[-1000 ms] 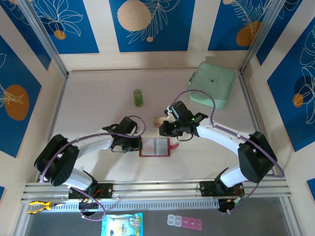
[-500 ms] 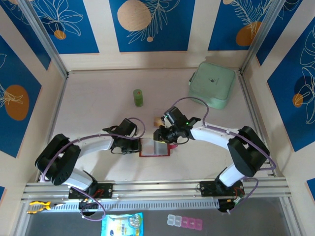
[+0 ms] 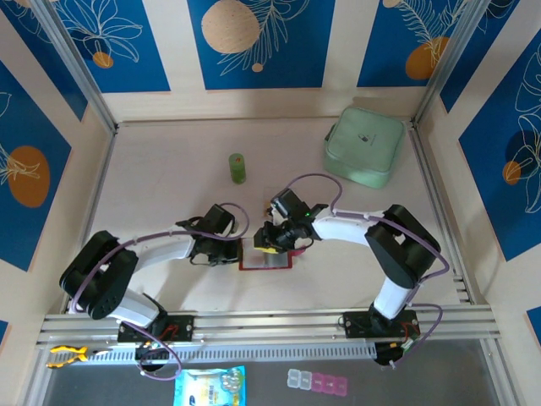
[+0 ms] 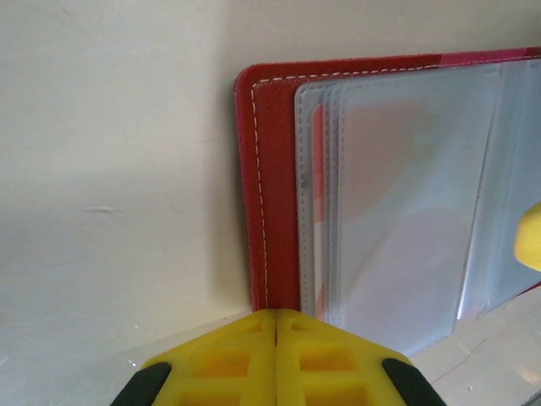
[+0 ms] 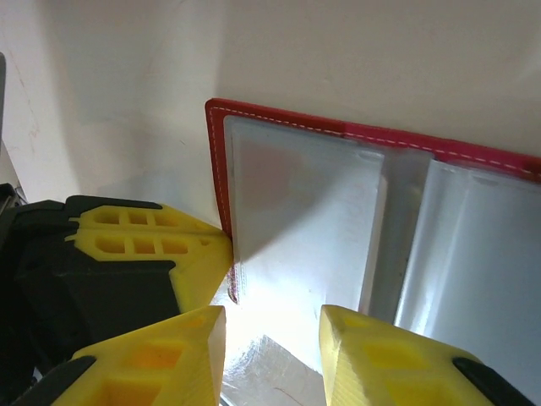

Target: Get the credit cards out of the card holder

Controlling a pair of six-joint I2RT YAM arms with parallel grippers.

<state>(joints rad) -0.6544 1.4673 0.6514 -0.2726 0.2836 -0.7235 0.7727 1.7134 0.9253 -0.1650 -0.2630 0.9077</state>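
Since a second ago: my right gripper (image 3: 269, 243) has swung left and nearer, from off the wallet's far right corner to directly above it, and its jaws have spread. My left arm and the wallet have kept their places.

Item 1, card holder (image 3: 279, 264): red folding wallet, lying open and flat on the table (image 3: 169, 186), near the middle and towards the near edge. White stitching runs along the red rim (image 4: 254, 186). Cloudy clear pockets (image 4: 406, 211) face up.

Item 2, credit cards: pinkish-red patches (image 4: 423, 254) show through the pockets. Their edges are too blurred for me to count them.

Item 3, my left gripper (image 4: 276, 326): yellow pads pressed together with the wallet's red rim between them, tips at the wallet's left edge and touching the red rim in the right wrist view (image 5: 148, 245).

Item 4, my right gripper (image 5: 270, 338): jaws partly apart, poised over the left pocket leaf. It has hold of nothing that I can see.

Item 5, green cylinder (image 3: 238, 167): upright, far of the wallet, well apart from it.

Item 6, mint-green pouch (image 3: 364, 145): far right corner of the table.

Item 7, below the near edge: yellow-handled hand tool (image 3: 68, 353) at left, blue packet (image 3: 210, 385), clear and pink pill box (image 3: 317, 382).
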